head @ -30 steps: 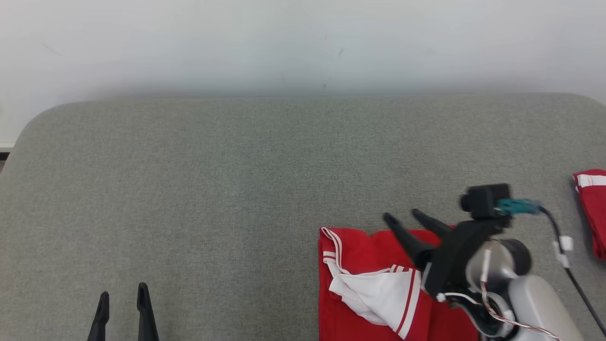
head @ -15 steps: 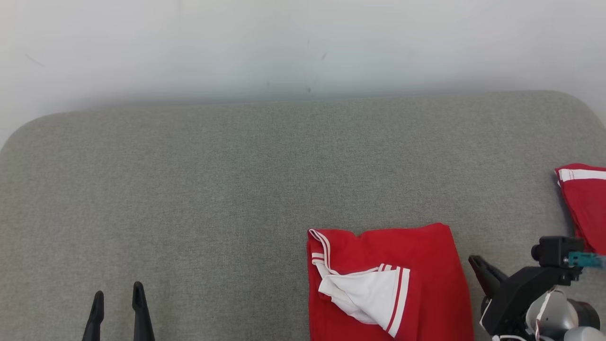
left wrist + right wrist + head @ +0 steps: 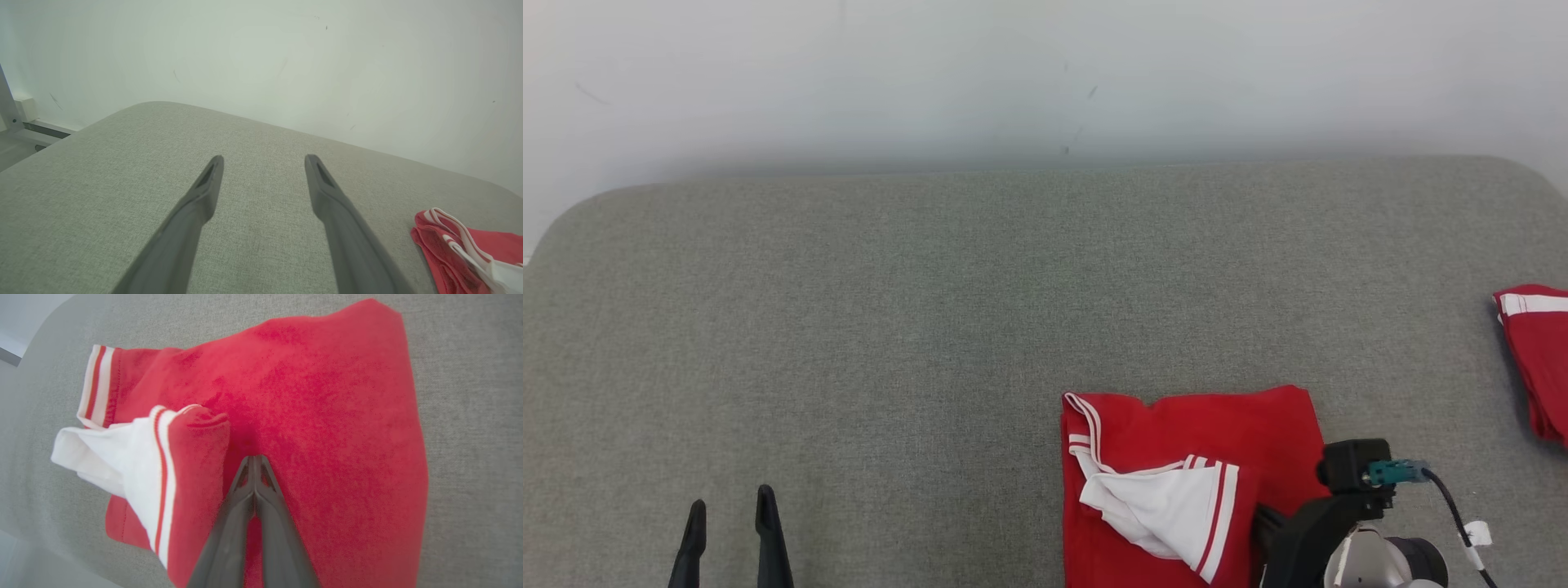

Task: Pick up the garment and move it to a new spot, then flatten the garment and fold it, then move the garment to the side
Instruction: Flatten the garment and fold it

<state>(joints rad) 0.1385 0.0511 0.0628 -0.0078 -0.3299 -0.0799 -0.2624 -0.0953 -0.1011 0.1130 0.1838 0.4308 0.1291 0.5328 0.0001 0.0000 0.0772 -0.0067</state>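
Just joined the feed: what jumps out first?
A folded red garment with white trim lies near right on the grey surface, the right pincer shut on its cloth. Another red piece sits at the far right edge; the left pincer hangs open at the near left.

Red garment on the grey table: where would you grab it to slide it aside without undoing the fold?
Pinch the garment on its plain red half, from above, toward its right edge in the head view. That part lies flat and smooth, so a pucker lifts easily; the white striped sleeve on the other side sits loose and would likely flop open.
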